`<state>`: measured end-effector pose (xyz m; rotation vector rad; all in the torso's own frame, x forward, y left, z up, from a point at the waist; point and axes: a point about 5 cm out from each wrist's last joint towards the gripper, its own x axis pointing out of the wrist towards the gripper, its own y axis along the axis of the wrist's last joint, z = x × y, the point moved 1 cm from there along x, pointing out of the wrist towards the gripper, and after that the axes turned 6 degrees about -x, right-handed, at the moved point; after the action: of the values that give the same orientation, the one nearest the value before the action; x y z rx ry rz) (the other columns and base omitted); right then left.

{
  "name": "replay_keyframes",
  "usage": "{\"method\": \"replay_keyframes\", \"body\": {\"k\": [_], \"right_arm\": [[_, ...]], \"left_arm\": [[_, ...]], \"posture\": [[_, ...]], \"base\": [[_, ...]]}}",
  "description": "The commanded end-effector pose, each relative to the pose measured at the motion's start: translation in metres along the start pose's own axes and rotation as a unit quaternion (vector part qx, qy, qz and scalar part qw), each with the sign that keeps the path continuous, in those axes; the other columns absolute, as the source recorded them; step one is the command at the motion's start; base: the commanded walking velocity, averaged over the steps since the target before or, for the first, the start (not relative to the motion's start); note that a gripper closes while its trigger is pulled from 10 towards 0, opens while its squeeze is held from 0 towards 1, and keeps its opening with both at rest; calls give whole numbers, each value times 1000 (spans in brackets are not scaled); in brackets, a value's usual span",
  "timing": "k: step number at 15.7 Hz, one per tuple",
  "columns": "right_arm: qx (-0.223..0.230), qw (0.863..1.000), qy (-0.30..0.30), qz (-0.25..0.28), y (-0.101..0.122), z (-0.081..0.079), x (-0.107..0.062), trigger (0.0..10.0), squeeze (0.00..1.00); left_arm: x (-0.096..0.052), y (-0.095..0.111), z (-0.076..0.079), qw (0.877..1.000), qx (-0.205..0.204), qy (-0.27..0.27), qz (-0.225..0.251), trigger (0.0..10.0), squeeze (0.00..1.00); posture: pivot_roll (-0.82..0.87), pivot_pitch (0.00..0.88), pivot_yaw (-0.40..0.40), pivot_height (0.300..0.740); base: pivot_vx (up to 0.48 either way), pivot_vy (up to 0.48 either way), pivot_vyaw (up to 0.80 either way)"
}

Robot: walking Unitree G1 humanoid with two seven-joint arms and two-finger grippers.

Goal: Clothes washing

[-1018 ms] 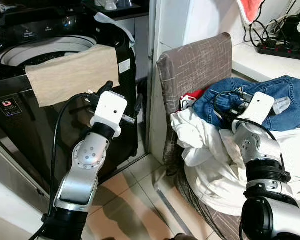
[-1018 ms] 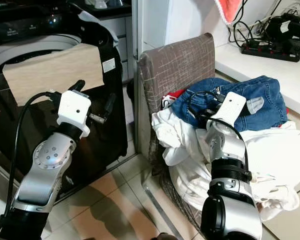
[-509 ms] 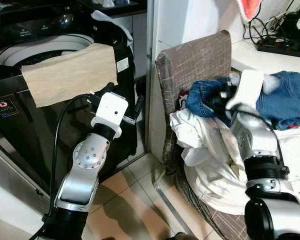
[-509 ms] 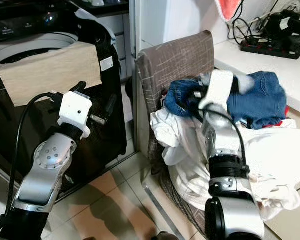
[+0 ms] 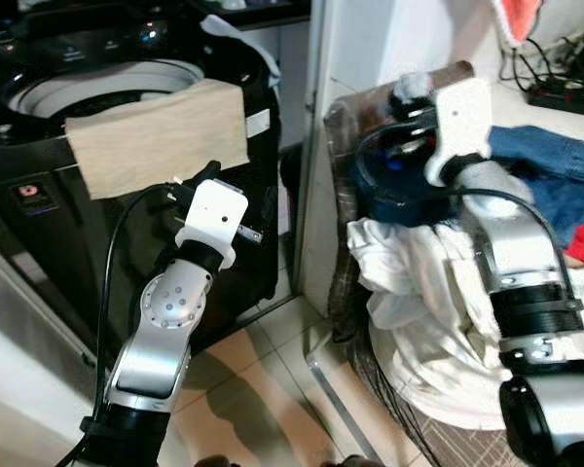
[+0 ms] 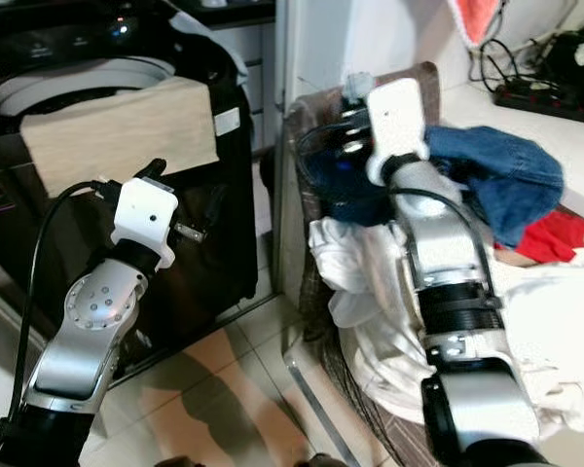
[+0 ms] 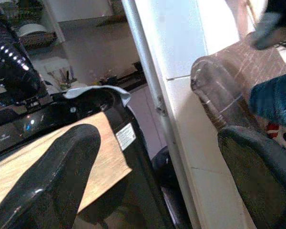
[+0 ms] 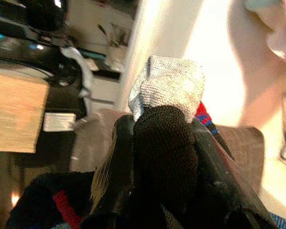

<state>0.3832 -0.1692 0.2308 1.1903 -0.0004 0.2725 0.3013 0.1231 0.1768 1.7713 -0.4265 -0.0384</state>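
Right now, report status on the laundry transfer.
Right claw shut on dark sock, raised above chair pile. Left claw open, idle beside washer. Beige cloth draped over washer rim.

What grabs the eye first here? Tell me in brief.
The right gripper, raised over the chair, is shut on a black and grey sock. Below it lies a heap of white clothes and blue jeans. At left, a tan cloth drapes the open washing machine.

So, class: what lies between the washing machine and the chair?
In the left eye view, a white wall edge stands between the washing machine and the chair, with tiled floor below. The left end effector hovers before the machine.
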Motion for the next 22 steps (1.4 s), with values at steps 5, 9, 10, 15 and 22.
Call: {"method": "replay_keyframes", "body": {"k": [5, 9, 10, 15, 22], "right_arm": [[121, 966, -136, -182, -85, 31, -47, 0, 0], [139, 956, -131, -222, -98, 13, -57, 10000, 1000], [162, 952, -142, -218, -93, 16, -54, 10000, 1000], [297, 921, -176, -182, -57, 34, -32, 10000, 1000], [281, 907, -213, -230, -54, 48, -26, 10000, 0]], "left_arm": [[-4, -1, -3, 1000, 1, 2, -6, 10000, 0], [-1, -1, -1, 1000, 2, -11, -4, 10000, 0], [0, -1, -1, 1000, 2, -11, -4, 10000, 0], [2, 0, 2, 1000, 1, -18, -2, 10000, 0], [2, -1, 2, 1000, 3, -22, -3, 10000, 0]], "posture": [[-32, 4, -26, 716], [-49, 5, -7, 716], [-53, 4, -4, 716], [-50, 0, -3, 716], [-41, 0, -5, 716]], "base": [[0, 0, 0], [0, 0, 0], [0, 0, 0], [0, 0, 0], [0, 0, 0]]}}
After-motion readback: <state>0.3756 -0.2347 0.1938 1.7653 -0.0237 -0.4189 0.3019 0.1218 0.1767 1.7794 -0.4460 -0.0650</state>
